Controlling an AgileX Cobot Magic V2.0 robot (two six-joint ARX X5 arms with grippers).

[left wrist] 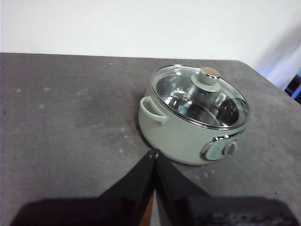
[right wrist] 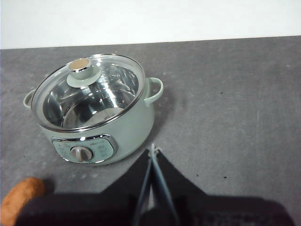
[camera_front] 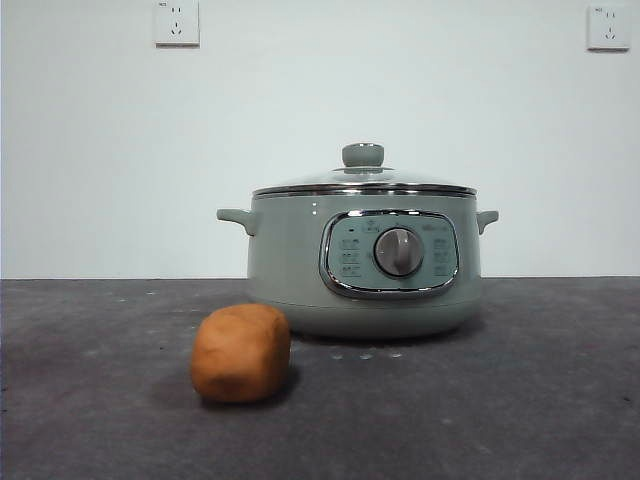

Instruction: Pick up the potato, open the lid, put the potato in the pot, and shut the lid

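The orange-brown potato (camera_front: 241,352) lies on the dark table in front of the pot, a little to its left; it also shows at an edge of the right wrist view (right wrist: 21,200). The sage-green pot (camera_front: 362,262) stands upright with its glass lid (camera_front: 364,181) seated on it, knob on top. From above, the pot (left wrist: 181,134) and lid (left wrist: 200,96) look closed and empty inside. My left gripper (left wrist: 154,153) is shut, hovering above the table near the pot's handle side. My right gripper (right wrist: 153,151) is shut, above the table beside the pot (right wrist: 94,129), holding nothing.
The dark grey table (camera_front: 520,400) spreads wide around the pot. A white wall with two sockets (camera_front: 177,22) stands behind. The table's far edge (left wrist: 117,59) meets the wall. Neither arm shows in the front view.
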